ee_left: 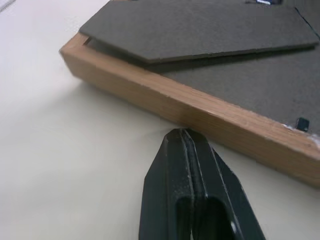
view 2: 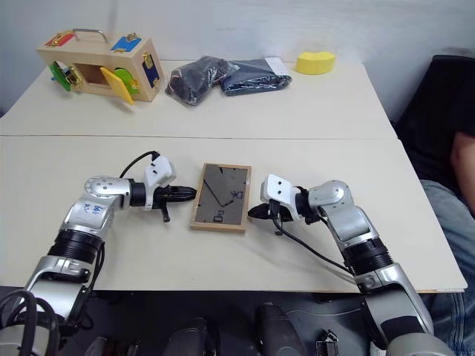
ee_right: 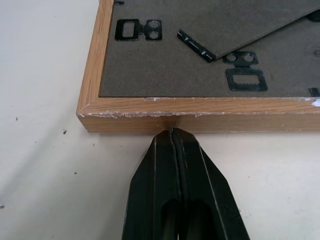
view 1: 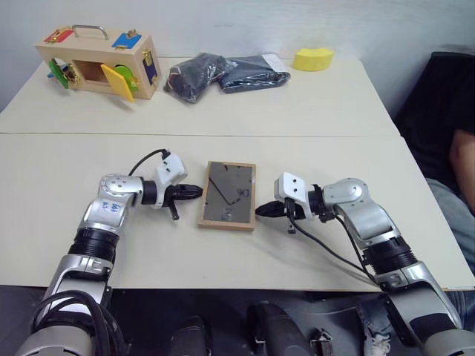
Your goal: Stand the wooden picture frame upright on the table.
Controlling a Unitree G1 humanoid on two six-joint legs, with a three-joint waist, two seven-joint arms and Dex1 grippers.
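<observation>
Risk: wooden picture frame, backing up at centre of the tabletop, may skid, since left gripper and right gripper, jaws seemingly shut empty, merely press its edges.

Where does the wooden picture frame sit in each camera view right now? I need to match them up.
Left eye: wooden picture frame lies flat, back up, between the grippers.
Right eye: same place, slightly further left in the picture.
Left wrist: one wooden side edge, fingertips against it.
Right wrist: the opposite edge, fingertips against it.
Shared landmark: the dark grey prop on its backing.
</observation>
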